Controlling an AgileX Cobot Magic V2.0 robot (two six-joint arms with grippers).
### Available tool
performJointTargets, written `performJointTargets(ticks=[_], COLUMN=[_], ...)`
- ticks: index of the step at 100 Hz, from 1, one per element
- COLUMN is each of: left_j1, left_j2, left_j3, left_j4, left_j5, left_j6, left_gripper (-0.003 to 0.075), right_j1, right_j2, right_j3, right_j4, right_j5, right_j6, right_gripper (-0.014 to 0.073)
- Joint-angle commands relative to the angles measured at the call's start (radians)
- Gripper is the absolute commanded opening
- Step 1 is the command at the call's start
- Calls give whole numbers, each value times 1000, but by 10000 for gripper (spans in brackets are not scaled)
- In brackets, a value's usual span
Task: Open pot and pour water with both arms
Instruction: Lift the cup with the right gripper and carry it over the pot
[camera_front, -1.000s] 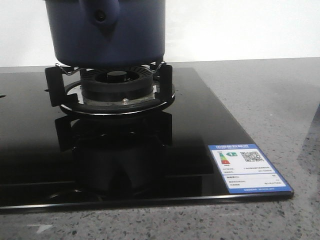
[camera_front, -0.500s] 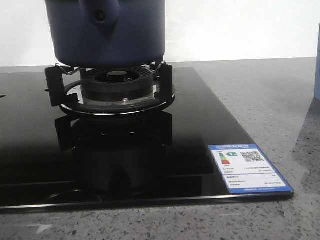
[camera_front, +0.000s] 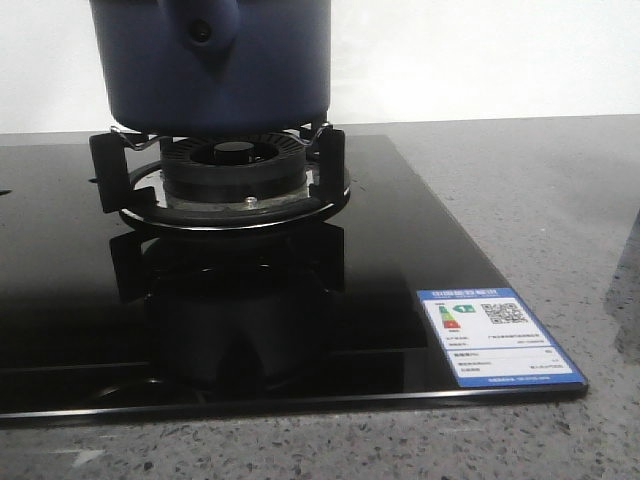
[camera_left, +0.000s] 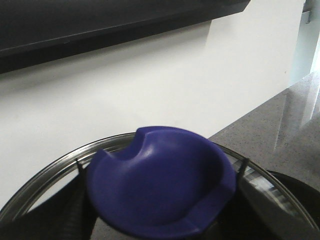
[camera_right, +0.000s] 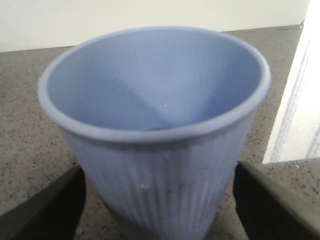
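Grey speckled counter (camera_front: 560, 200) runs back to a plain pale wall, and a glossy black glass hob (camera_front: 420, 250) lies on it with a blue-edged label (camera_front: 498, 336) stuck near its front right corner. Toward the back of the hob the pot (camera_front: 215, 65) stands on the metal pan support (camera_front: 225, 185) over the burner (camera_front: 232, 165). Its stubby handle with the small hole faces the front camera, but the top of the pot is cut off by the frame edge, so whether it is covered cannot be told from the front view. Neither arm shows in that view.

At the left wrist, a dark blue knob (camera_left: 160, 182) on a glass lid (camera_left: 45, 182) with a metal rim fills the lower part of the view. The left gripper's fingers are visible on either side, closed on the knob. What lies beneath the lid is hidden.

At the right wrist, a pale blue ribbed cup (camera_right: 155, 135) stands between the two dark fingers (camera_right: 47, 207) of the right gripper (camera_right: 157, 210). The points of contact fall below the frame, so whether it is actually clamped cannot be judged. The cup's inside is hard to read.
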Motion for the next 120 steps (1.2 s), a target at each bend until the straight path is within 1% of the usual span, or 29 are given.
performJointTargets(ticks=[1,47,76,81,93,100,120], left_j1=[4,4,4,4,4,4,4], left_j2=[-40,-40,-40,-40,-40,-40,-40], left_j3=[-39,-39,-39,-39,-39,-39,-39], left_j4=[-86,-86,-86,-86,-86,-86,-86], left_j5=[-22,-22,-22,-22,-22,-22,-22], left_j6=[-13,-13,-13,-13,-13,-13,-13], left_gripper=[349,349,349,349,349,349,349], right_j1=[-7,-7,-7,-7,-7,-7,-5], right_j2=[-5,94,116,116,116,116,114], right_j3=[-25,-29,-29,-29,-29,-29,-29], right_j4=[-15,-15,-15,-15,-15,-15,-15], right_j5=[-91,-268,-290,-290,-296,-303,-306], right_j6=[-7,-7,-7,-7,-7,-7,-7], right_gripper=[589,591,584,561,463,428,419])
